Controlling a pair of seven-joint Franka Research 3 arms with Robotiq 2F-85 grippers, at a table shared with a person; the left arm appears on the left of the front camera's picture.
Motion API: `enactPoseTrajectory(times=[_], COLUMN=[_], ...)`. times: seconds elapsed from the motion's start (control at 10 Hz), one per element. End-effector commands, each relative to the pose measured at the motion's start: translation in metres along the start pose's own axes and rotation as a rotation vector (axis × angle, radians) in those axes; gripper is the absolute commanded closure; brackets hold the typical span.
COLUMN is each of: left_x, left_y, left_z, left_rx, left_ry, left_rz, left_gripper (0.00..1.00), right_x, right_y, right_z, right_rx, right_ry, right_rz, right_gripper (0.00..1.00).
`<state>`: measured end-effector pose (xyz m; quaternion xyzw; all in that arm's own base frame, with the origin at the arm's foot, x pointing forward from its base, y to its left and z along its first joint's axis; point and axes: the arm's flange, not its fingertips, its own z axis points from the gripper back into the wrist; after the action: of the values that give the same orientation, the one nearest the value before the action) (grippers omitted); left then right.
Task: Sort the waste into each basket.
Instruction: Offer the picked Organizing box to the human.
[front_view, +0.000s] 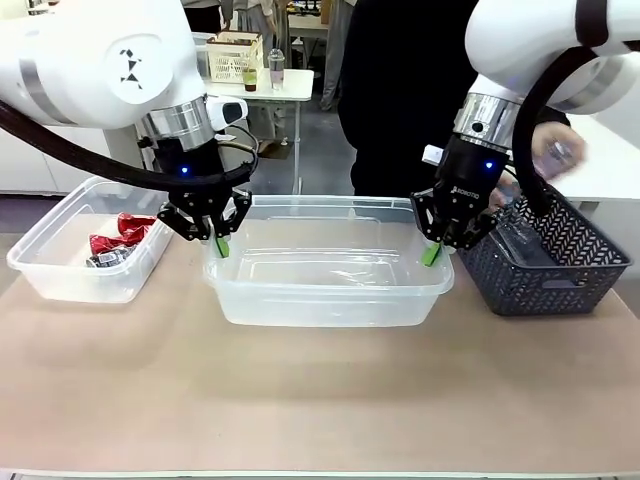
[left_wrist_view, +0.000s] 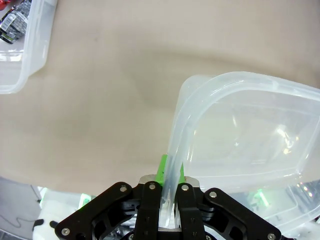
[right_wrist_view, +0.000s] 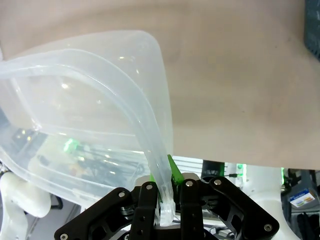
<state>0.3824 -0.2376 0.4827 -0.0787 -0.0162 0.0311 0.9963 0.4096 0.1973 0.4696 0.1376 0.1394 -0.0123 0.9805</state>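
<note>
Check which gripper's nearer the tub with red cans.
Left. The left gripper grips the middle tub's left rim, beside the can tub; the right gripper grips the opposite rim.

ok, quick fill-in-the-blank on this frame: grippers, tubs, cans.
The left gripper and right gripper are each shut on the middle tub's ____.
The red cans lie in the clear tub on the robot's ____.
The person's hand is above the dark basket on the robot's ____.
Missing: rim; left; right.
</note>
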Motion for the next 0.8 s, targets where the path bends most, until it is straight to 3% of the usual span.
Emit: enactPoseTrajectory(times=[0.0,0.7], left_x=[-0.003,-0.003], left_y=[0.0039,0.0039], left_z=[-0.0005,-0.0005], left_rx=[0.0,0.0], left_ry=[-0.001,-0.001], left_rz=[0.002,0.002], left_gripper=[0.96,0.96], right_x=[-0.0027,-0.0027], right_y=[-0.0011,-0.0011], right_z=[0.0046,0.0046], right_rx=[0.035,0.035], right_ry=[-0.002,-0.002], right_rz=[0.014,0.014], right_gripper=[0.95,0.95])
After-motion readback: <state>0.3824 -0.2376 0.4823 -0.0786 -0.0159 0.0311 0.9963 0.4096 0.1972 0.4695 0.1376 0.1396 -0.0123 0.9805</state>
